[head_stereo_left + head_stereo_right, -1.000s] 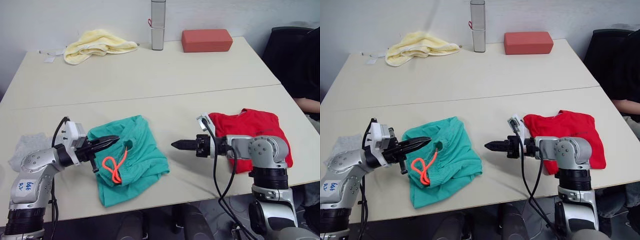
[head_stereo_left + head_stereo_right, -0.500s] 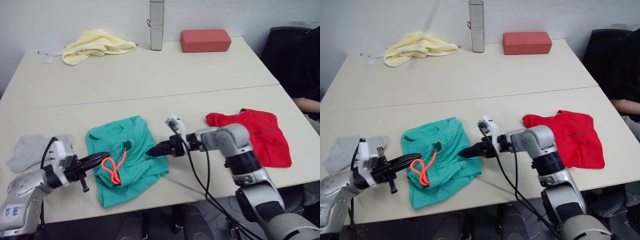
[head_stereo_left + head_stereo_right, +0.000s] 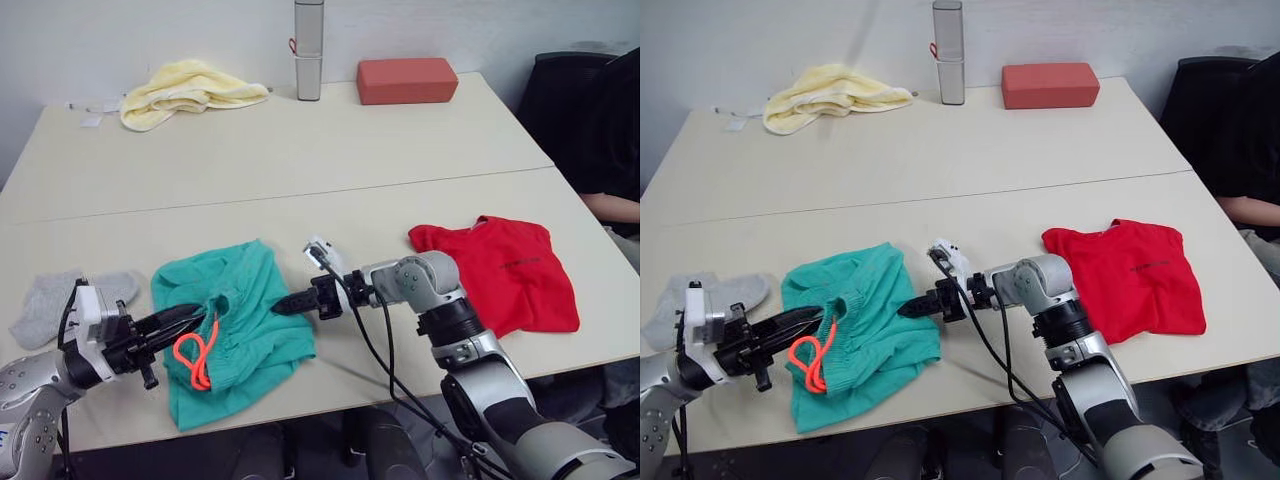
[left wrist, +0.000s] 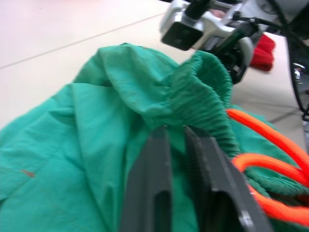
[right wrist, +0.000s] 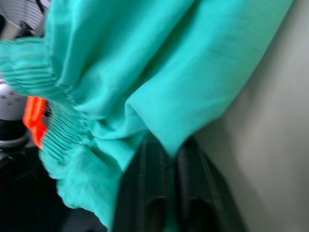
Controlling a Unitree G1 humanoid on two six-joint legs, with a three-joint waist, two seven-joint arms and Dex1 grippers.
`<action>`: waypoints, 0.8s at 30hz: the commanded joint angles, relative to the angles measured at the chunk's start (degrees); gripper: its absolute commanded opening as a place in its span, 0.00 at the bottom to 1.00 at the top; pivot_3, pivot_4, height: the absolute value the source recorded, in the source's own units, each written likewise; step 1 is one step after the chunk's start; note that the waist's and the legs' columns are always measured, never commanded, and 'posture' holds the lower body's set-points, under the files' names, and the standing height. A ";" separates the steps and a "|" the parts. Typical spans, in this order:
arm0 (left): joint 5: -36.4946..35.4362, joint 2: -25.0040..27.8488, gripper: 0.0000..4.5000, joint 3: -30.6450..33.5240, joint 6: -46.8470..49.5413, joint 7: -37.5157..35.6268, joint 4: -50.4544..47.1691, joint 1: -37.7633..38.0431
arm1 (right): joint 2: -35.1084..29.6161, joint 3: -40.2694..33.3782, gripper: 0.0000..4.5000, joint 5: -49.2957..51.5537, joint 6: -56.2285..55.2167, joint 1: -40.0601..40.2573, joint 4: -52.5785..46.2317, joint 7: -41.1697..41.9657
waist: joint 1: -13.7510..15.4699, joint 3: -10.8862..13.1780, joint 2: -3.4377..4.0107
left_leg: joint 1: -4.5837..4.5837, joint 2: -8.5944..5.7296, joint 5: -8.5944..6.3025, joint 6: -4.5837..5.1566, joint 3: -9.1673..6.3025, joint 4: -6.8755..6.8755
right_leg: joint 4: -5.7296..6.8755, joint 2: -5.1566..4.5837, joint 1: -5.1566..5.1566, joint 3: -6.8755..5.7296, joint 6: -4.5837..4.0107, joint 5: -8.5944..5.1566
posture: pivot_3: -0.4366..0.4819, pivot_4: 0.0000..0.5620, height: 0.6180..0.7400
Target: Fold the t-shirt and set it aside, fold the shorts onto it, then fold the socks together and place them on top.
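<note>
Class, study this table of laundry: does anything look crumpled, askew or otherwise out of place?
The shorts lie bunched near the front edge, waistband rucked up and the orange drawstring spilling out in loops. The t-shirt lies folded but uneven. The socks lie flat and unfolded at far left.

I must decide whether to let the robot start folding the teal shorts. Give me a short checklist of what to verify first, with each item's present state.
1. Bright red cotton t-shirt folded and set aside: ok.
2. Teal-green soft fabric shorts lying flat: not ok, bunched at the waistband.
3. Left gripper holding the waistband: cannot tell; fingertips are nearly together against the fabric.
4. Right gripper holding the shorts' edge: ok; fabric is pinched between the fingertips.
5. Orange drawstring free of the fingers: cannot tell; it loops close beside the left gripper.
6. Light grey short socks out of the way: ok.
</note>
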 commanded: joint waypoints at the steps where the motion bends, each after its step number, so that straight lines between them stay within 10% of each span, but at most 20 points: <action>1: -0.89 0.56 0.47 2.14 -0.78 -0.08 -0.85 0.13 | -1.91 -5.40 0.00 2.98 2.67 0.84 -3.49 -0.77 | 0.30 0.01 0.02 | -0.03 0.00 0.00 0.00 0.00 0.00 | 0.02 0.00 -0.02 0.00 0.00 0.00 | 0.48 0.27 1.00; 9: -0.23 0.74 1.00 1.79 -2.24 -1.58 -0.49 -0.58 | -9.05 -15.32 0.00 5.92 7.19 4.39 -10.23 -4.06 | 1.06 0.02 0.02 | -0.24 -0.01 -0.03 0.03 0.01 -0.05 | -0.03 0.00 -0.24 -0.01 0.02 0.01 | 0.48 0.27 1.00; 19: 2.52 0.63 1.00 -2.83 -6.42 -4.29 3.53 -7.83 | -10.71 -24.87 0.00 7.86 10.43 10.97 -19.06 -11.58 | 0.91 0.02 0.03 | -0.21 -0.03 0.03 0.03 0.10 -0.04 | -0.10 0.00 -0.27 0.05 0.02 0.01 | 0.48 0.27 1.00; 24: 2.65 0.93 1.00 -3.43 -6.69 -4.90 4.22 -9.00 | -13.57 -23.49 0.31 8.55 8.68 13.47 -23.86 -10.59 | 1.19 0.03 0.04 | -0.23 -0.03 0.05 0.01 0.12 -0.06 | 0.00 0.02 -0.33 0.05 0.02 0.01 | 0.48 0.27 1.00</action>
